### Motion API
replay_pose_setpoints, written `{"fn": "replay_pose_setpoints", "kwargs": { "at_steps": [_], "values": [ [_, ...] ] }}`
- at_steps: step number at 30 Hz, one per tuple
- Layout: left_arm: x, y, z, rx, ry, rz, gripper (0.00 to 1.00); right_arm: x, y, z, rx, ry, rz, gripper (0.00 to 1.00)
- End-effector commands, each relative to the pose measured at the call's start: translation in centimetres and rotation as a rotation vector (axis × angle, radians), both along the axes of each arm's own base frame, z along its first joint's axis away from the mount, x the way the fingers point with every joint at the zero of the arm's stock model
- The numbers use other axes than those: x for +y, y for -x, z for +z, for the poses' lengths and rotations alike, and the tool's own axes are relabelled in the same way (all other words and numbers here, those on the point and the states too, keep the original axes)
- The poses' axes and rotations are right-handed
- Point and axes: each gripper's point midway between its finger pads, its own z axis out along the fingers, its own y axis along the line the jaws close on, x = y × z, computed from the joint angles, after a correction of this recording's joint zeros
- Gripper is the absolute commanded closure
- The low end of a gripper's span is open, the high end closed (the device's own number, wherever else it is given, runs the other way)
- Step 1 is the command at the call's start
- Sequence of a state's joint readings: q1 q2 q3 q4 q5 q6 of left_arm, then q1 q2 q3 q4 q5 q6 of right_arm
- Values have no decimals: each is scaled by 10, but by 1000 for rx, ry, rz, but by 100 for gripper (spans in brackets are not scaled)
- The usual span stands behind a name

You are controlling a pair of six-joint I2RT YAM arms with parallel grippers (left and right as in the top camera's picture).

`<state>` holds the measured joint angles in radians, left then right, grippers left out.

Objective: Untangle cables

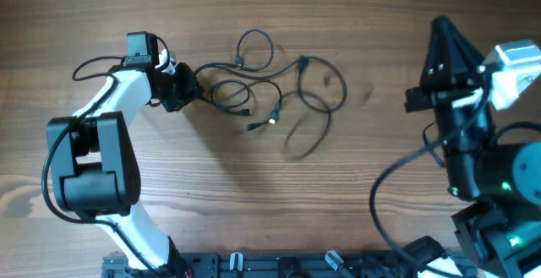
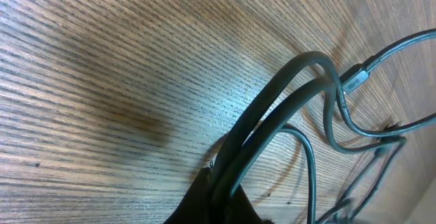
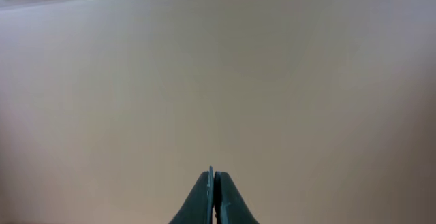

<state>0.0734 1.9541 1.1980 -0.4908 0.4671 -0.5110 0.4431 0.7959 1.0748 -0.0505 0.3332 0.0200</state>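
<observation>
Bare counter (image 1: 279,202) is being left open across the front, and a clear strip is being offered right of the cables (image 1: 292,92). The back centre is being blocked by their loose loops, pinched at the left gripper (image 1: 193,86).

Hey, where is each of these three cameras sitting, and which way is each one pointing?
Overhead: above the table, looking straight down at cables, left gripper and right gripper.
Left wrist: low over the wood, looking along the left gripper, shut on a cable loop.
Right wrist: behind the shut right gripper, facing blurred tan surface, no cables.
Shared: overhead and left wrist both show the cables and the left gripper.
</observation>
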Motion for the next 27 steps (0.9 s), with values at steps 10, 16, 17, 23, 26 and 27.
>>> {"fn": "replay_pose_setpoints", "kwargs": {
  "at_steps": [10, 16, 17, 23, 26, 27],
  "values": [
    [4, -6, 9, -26, -16, 11, 96, 4, -48, -82, 298, 118, -104, 78],
    [4, -6, 9, -26, -16, 11, 96, 81, -51, -147, 532, 95, 304, 51],
    [4, -6, 9, -26, -16, 10, 96, 88, -51, -158, 577, 75, 337, 52],
    [4, -6, 9, -26, -16, 10, 95, 118, -54, -222, 827, 9, 451, 51],
    [4, -6, 9, -26, -16, 10, 95, 125, -62, -250, 909, 8, 457, 51],
    [4, -6, 9, -26, -16, 10, 95, 127, -64, -258, 936, -13, 449, 51]
  ]
}}
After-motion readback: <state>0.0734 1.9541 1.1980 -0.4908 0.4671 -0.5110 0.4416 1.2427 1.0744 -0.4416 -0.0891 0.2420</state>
